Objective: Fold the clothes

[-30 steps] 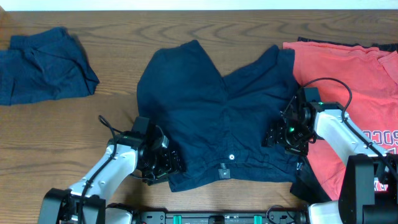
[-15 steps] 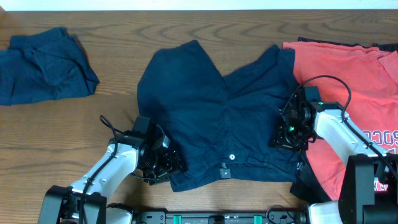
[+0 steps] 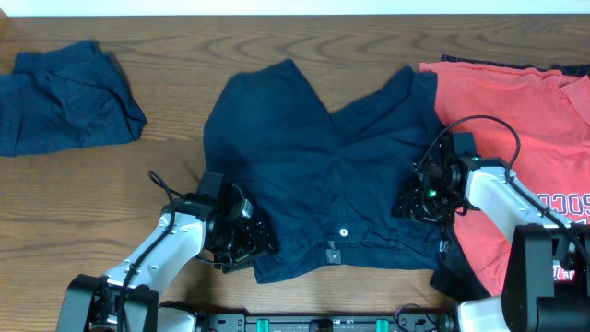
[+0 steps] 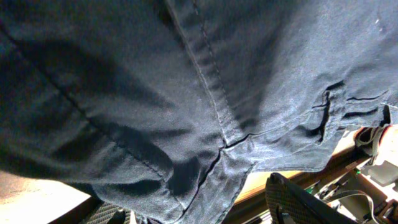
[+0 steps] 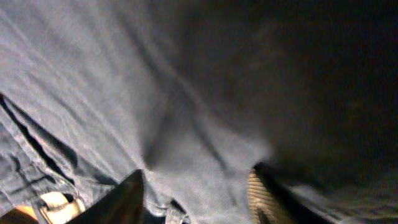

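Right pincer [image 3: 407,199] narrowed; it and left pincer [image 3: 249,244] parted on navy garment [image 3: 323,157] (waistband near, legs away); grip unclear.

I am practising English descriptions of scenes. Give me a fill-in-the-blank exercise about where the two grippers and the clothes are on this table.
1. The left gripper is at the lower ___ corner of the middle navy garment.
2. The right gripper is at that garment's ___ edge.
3. The shirt with printed lettering is coral-___.

Missing words: left; right; red.
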`<state>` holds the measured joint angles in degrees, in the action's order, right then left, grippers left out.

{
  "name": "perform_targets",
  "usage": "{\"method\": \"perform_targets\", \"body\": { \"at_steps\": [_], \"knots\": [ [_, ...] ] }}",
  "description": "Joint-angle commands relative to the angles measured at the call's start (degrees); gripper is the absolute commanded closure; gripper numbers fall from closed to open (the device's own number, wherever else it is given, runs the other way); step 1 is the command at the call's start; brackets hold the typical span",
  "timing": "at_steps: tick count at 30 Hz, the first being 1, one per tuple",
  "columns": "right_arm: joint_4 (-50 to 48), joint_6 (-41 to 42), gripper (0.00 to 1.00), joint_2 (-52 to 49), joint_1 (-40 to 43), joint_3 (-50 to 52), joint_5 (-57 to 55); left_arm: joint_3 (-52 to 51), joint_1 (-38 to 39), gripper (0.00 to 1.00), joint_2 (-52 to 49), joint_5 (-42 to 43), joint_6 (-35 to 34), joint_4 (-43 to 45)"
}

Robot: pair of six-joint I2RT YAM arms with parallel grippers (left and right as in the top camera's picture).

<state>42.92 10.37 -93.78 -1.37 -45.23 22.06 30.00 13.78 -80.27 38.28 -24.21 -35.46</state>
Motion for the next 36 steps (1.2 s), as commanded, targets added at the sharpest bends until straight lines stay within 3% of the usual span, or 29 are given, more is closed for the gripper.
{"method": "perform_targets", "body": {
  "at_steps": [1,5,10,12,18,22,24,25,27,31,36],
  "knots": [
    [-3.34,-1.27,0.54,-4.98,-0.5,3.13,0.92,-1.7,0.44,0.3,-1.81,-4.2,1.16,1.79],
    [-6.62,-1.25,0.55,-4.98,-0.5,2.82,1.38,-1.7,0.44,0.3,-1.81,-4.2,1.16,1.95],
    [-8.04,-1.88,0.73,-4.98,-0.5,1.57,1.49,-1.7,0.44,0.3,-1.81,-4.17,1.14,2.25],
    [-8.02,-2.32,0.74,-4.98,-0.5,0.94,1.44,-1.7,0.44,0.3,-1.81,-4.17,0.94,2.38],
    [-7.52,-2.8,0.88,-4.98,-0.5,-4.04,0.63,-1.7,0.44,0.3,-1.81,-4.17,0.94,3.04],
    [-3.28,-3.3,0.78,-4.98,-0.57,-12.87,0.66,-1.7,0.44,0.3,-1.81,-4.17,0.94,3.3],
    [0.46,-4.15,0.66,-4.98,-0.59,-18.34,0.66,-1.7,0.44,0.3,-1.81,-4.17,0.94,3.5],
    [3.1,-4.52,0.55,-4.98,-0.63,-21.64,0.61,-1.7,0.44,0.3,-1.81,-4.17,0.94,3.67],
    [10.14,-4.48,0.01,-4.98,-0.92,-28.46,-0.61,-1.7,0.44,0.3,-1.81,-4.17,0.94,4.04],
    [18.97,-5.44,0.01,-4.96,-1.05,-32.59,-3.76,-1.7,0.44,0.3,-1.81,-4.17,0.94,4.61],
    [19.17,-6.1,0.01,-4.98,0.61,-26.18,-3.76,-1.7,0.39,0.3,-1.81,-4.17,0.94,5.14]
  ]
}}
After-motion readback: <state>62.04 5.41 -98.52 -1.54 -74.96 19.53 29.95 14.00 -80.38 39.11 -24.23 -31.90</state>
